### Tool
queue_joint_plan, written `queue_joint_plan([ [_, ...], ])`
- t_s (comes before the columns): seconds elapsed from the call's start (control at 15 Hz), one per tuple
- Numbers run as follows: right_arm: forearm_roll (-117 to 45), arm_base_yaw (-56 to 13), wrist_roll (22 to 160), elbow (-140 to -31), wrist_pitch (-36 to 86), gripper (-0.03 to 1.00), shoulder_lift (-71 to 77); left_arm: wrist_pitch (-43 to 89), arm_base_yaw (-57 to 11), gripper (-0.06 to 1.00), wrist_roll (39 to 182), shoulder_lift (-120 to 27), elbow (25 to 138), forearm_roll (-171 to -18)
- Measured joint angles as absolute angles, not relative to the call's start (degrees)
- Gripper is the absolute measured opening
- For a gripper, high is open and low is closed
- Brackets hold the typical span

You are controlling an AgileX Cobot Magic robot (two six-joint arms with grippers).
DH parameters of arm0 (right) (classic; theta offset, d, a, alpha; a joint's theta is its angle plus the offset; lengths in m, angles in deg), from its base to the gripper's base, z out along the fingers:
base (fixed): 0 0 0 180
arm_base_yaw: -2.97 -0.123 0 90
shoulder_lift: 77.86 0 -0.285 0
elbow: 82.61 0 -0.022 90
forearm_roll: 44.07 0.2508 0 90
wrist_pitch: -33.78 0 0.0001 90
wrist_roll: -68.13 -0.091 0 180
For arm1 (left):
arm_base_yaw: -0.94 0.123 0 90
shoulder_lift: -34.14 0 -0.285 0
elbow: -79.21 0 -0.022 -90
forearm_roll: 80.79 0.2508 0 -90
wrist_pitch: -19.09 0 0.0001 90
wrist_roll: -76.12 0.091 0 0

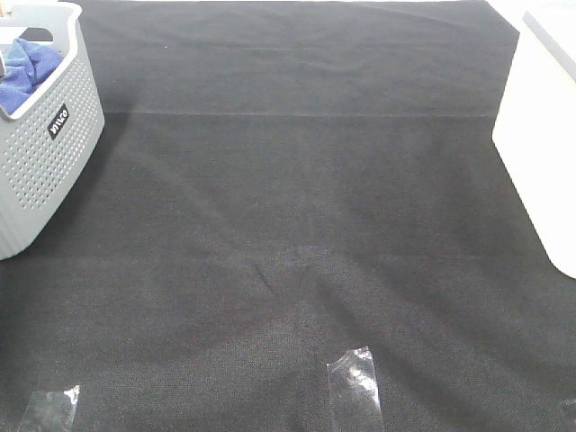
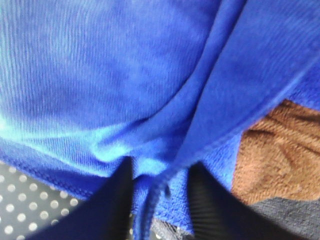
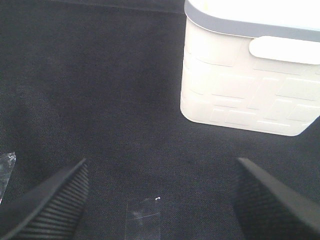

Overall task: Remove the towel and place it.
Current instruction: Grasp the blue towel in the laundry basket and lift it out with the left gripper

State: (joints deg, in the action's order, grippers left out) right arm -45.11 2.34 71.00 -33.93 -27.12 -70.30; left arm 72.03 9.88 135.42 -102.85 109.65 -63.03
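Observation:
The royal-blue towel [image 1: 27,67] lies bunched inside the grey perforated basket [image 1: 45,153] at the far left. In the left wrist view the towel [image 2: 125,75] fills the picture. My left gripper [image 2: 160,200] is down in the basket, and a stitched fold of the towel sits pinched between its two dark fingers [image 2: 112,205]. The left arm does not show in the high view. My right gripper [image 3: 160,200] is wide open and empty above the black mat, short of the white bin [image 3: 250,75].
A brown cloth [image 2: 272,155] and a grey one [image 2: 285,220] lie under the towel in the basket. The white bin [image 1: 540,135] stands at the right edge. Clear tape pieces [image 1: 355,387] [image 1: 49,409] stick to the black mat [image 1: 288,225].

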Motion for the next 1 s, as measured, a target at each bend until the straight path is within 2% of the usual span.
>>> queue_joint_plan([
  [0.07,-45.1,2.3,71.0,-33.9,-27.1,0.75,-70.3,72.0,10.0,0.19,135.0,-102.9,109.6,-63.0],
  [0.13,-45.1,2.3,71.0,-33.9,-27.1,0.75,-70.3,72.0,10.0,0.15,134.2,-102.9,109.6,-63.0],
  [0.33,-45.1,2.3,71.0,-33.9,-27.1,0.75,-70.3,72.0,10.0,0.13,132.9,-102.9,109.6,-63.0],
  [0.47,-45.1,2.3,71.0,-33.9,-27.1,0.75,-70.3,73.0,10.0,0.01,133.1,-102.9,109.6,-63.0],
  [0.73,-45.1,2.3,71.0,-33.9,-27.1,0.75,-70.3,73.1,9.8,0.00,133.1,-101.2,109.7,-62.7],
  [1.0,-45.1,2.3,71.0,-33.9,-27.1,0.75,-70.3,73.3,7.5,0.00,130.3,-92.0,112.3,-61.5],
])
